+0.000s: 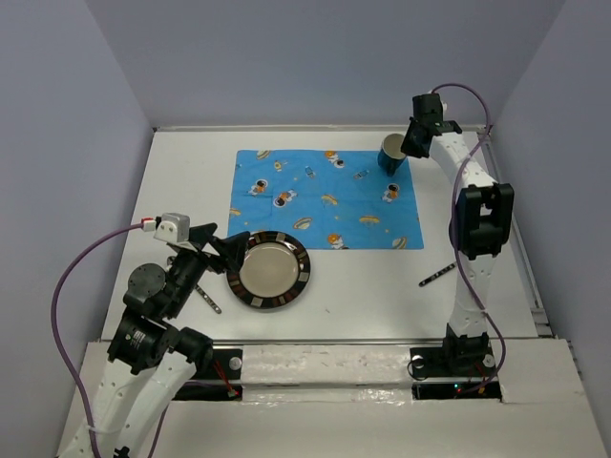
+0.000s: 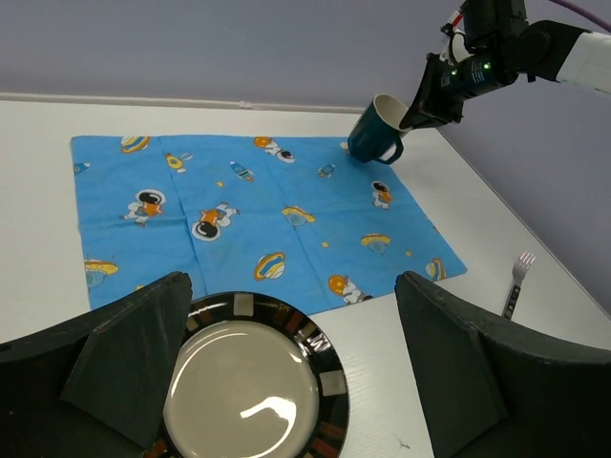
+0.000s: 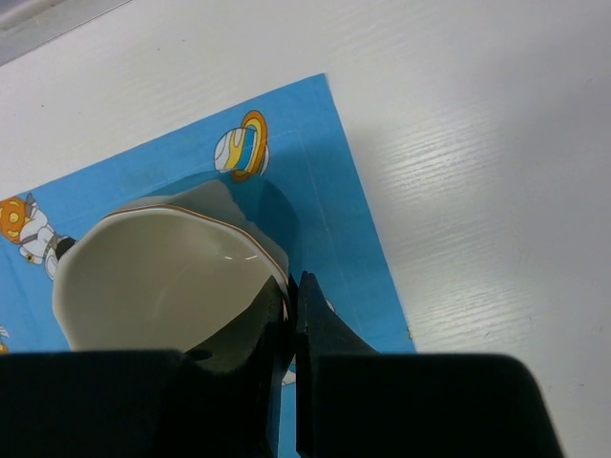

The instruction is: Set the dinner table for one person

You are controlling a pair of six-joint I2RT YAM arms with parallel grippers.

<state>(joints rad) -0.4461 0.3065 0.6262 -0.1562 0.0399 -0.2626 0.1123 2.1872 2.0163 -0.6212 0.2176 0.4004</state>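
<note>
Two risks are suggested by the hold of the right pincer [image 1: 412, 145], which is nearly closed on one thin stretch of the rim of the mug [image 2: 377, 132], one finger inside and one outside. The mug is tilted just below the pincer, over the far corner of the blue mat [image 1: 325, 196] (whether its base touches the cloth cannot be told). With so narrow a hold, the mug could be swung loose if the wrist were turned sharply. If it were released while tilted, it could be tipped over or rolled off the mat onto the bare table [image 1: 191, 172], which is spread beside that corner. The cloth corner could also be rucked if the base were pushed across it. The left pincer [image 1: 215, 241] is fully open and empty, with the plate [image 1: 268, 271] just ahead of its fingers; the plate could be knocked aside if one finger were lowered onto its rim.
</note>
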